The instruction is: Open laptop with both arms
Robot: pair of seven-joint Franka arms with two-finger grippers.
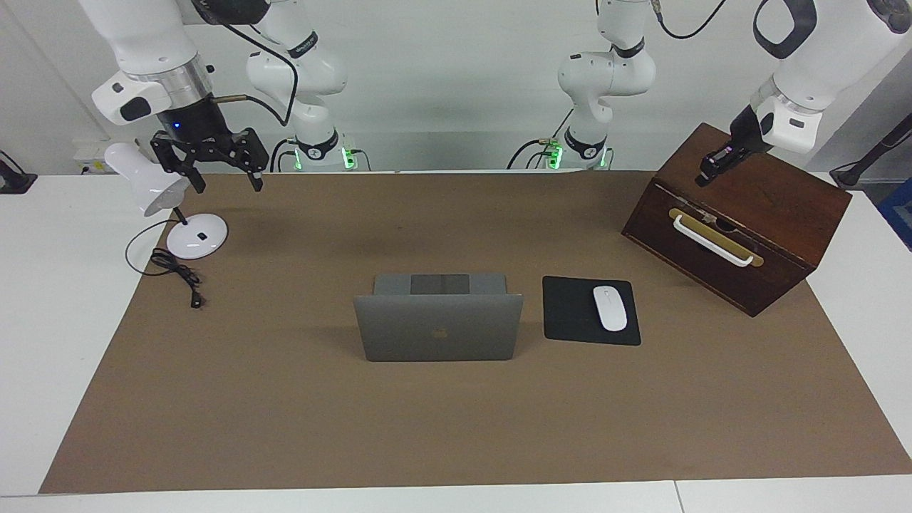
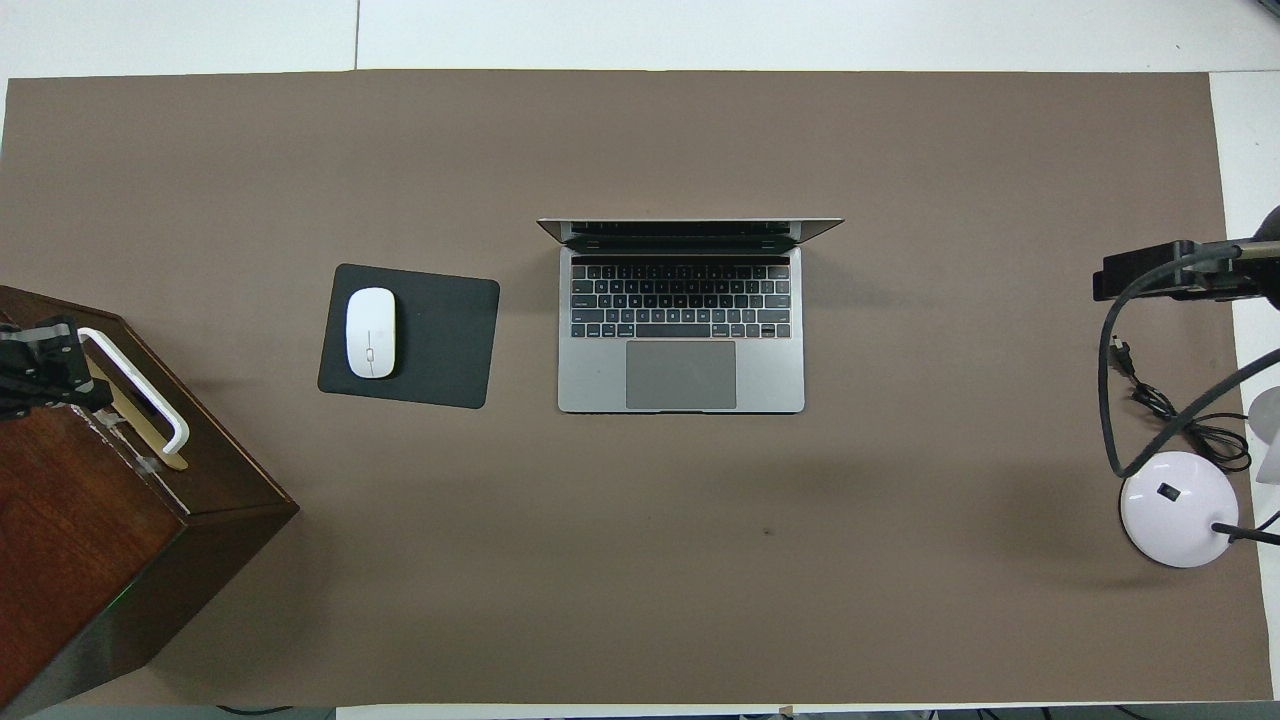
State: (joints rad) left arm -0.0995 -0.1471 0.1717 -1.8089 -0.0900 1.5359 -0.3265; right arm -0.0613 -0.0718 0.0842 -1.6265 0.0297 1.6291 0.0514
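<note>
At mat centre laptop (image 1: 438,324) stands open. Right gripper (image 1: 217,171) fingers wide near lamp (image 1: 167,206); left gripper (image 1: 705,176) over box (image 1: 776,206), fingers unreadable. We fear left arm clipping box.

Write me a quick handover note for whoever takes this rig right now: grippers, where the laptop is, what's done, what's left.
Left gripper: raised over the wooden box at the left arm's end of the table, holding nothing that shows.
Right gripper: open and empty, in the air beside the desk lamp at the right arm's end.
Laptop: mid-table on the brown mat, lid upright, keyboard facing the robots; the mouse pad with the mouse lies beside it.
Done: the laptop stands open, and neither gripper touches it.
Left: nothing visible on the laptop; the left gripper is starting to open over the box.
</note>
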